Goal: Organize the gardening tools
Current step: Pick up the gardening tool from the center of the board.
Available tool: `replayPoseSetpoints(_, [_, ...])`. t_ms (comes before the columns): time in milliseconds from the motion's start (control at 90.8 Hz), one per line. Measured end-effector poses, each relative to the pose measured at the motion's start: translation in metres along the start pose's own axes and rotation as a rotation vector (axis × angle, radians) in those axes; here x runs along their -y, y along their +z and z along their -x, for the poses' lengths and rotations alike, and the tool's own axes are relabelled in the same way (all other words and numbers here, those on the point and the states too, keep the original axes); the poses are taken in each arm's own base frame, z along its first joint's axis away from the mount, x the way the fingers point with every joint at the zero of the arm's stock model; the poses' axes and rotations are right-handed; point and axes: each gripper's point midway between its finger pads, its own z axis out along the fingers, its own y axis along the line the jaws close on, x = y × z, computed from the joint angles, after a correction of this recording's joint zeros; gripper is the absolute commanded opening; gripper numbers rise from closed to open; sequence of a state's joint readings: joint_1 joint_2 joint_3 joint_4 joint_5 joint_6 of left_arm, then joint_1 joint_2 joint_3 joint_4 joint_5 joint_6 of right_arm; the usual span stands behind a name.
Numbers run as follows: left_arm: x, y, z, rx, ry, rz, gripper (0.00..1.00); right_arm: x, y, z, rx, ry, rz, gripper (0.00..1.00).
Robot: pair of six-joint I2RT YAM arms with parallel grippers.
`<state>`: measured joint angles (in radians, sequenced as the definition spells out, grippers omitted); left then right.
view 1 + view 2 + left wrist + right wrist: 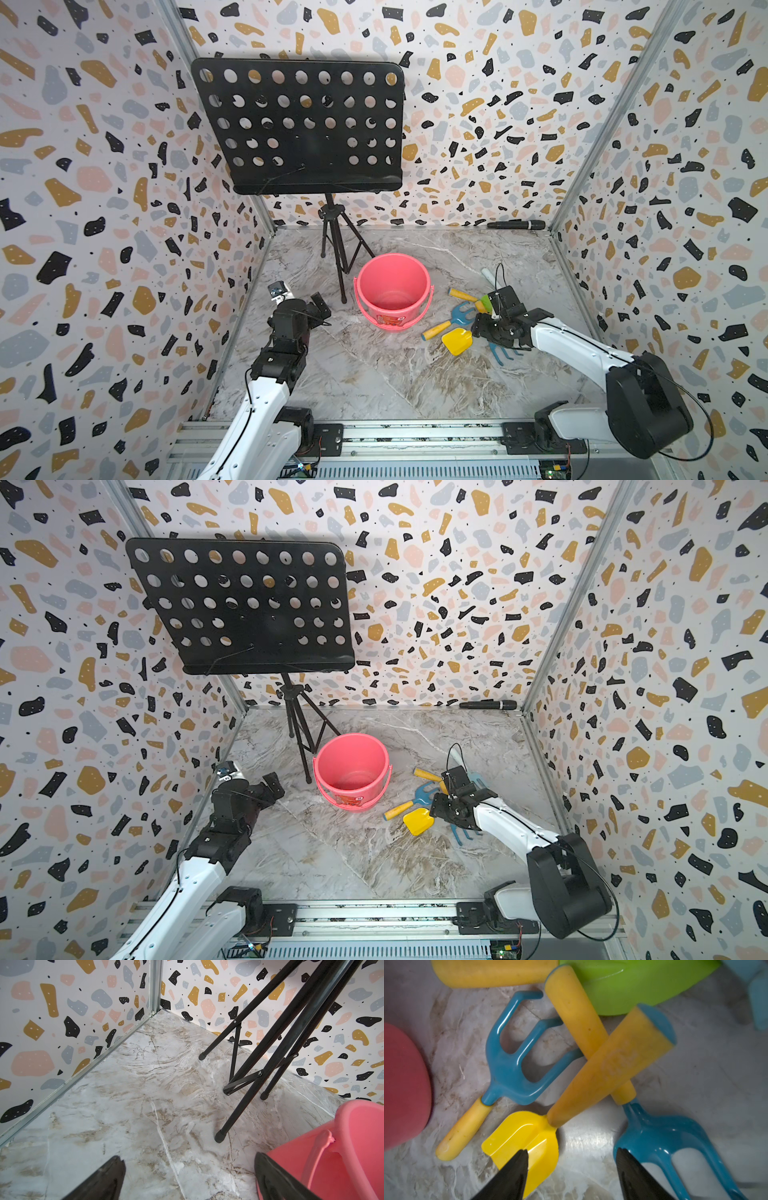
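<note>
"Yellow shovel (602, 1072): glossy scoop, tapered matte handle lying across a blue forked rake (660, 1136); green spade (633, 985) beyond. Right gripper (572, 1150)?"
"Jaws apart, gripping nothing, just over scoop and rake head. Left gripper (188, 1156) spread wide beside the pink bucket (342, 1147), well apart from the tools."

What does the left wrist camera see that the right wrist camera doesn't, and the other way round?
Only the left wrist camera shows the black stand legs and the wall corner with its spotty pattern. Only the right wrist camera shows the toy tools: the yellow shovel, two blue rakes and the green spade. Both show part of the pink bucket and the marble table.
</note>
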<state>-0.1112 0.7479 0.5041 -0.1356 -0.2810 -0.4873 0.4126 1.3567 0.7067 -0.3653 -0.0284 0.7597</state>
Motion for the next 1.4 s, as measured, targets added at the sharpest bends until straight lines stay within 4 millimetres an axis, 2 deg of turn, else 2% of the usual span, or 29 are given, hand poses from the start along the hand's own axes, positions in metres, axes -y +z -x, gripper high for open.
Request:
replayPoseSetpoints(110, [0.001, 0.0, -0.001, -0.004, 0.0, -0.007, 0.99, 0.005, 0.013, 0.002, 0.004, 0.025, -0.041, 0.72])
replayPoseSetpoints(253, [0.002, 0.0, -0.001, -0.007, 0.0, -0.01, 0.99, 0.004, 0.017, 0.013, 0.044, 0.036, -0.063, 0.71])
replayPoseSetpoints(584, [0.004, -0.003, 0.005, -0.001, -0.002, -0.015, 1.0, 0.004, 0.026, 0.028, 0.078, 0.02, -0.132, 0.5])
replayPoseSetpoints(848, [0.004, -0.004, 0.005, 0.002, -0.003, -0.017, 0.99, 0.008, 0.026, 0.029, 0.09, -0.002, -0.16, 0.35])
replayPoseSetpoints(1013, [0.004, -0.005, 0.006, 0.003, -0.004, -0.017, 0.99, 0.008, 0.027, 0.029, 0.086, -0.006, -0.161, 0.4])
replayPoseSetpoints(1156, [0.004, -0.005, 0.006, 0.005, -0.008, -0.018, 0.99, 0.006, 0.027, 0.029, 0.085, -0.014, -0.16, 0.39])
replayPoseSetpoints(1233, [0.004, -0.005, 0.006, 0.005, -0.008, -0.019, 0.99, 0.007, 0.028, 0.029, 0.085, -0.02, -0.165, 0.33])
replayPoseSetpoints(1398, [0.006, -0.007, 0.011, 0.011, -0.013, -0.022, 0.99, 0.003, 0.03, 0.033, 0.086, -0.042, -0.163, 0.15])
